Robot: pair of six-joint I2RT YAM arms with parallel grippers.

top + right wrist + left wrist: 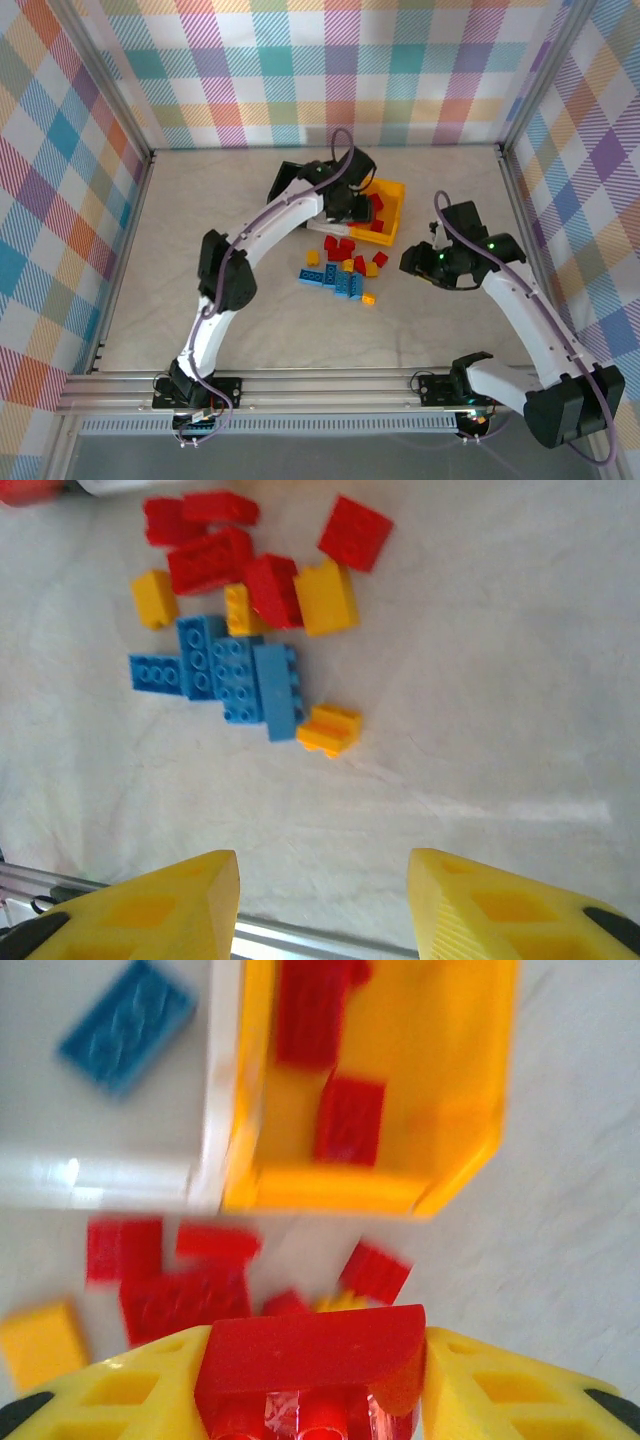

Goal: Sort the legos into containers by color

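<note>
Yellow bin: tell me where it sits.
Top view: the yellow bin sits mid-table behind the loose brick pile, with the white bin on its left.

I see my right gripper (322,905) with jaws apart, nothing between. On the table (500,740): blue bricks (225,675) clustered, red bricks (210,560) and yellow bricks (325,598) just beside.

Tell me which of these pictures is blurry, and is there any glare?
Left wrist view: smeared throughout, the loose red bricks soft-edged, with a glare spot on the white bin. Right wrist view: sharper, studs on the blue bricks readable. Top view: even light, faint shadows.
</note>
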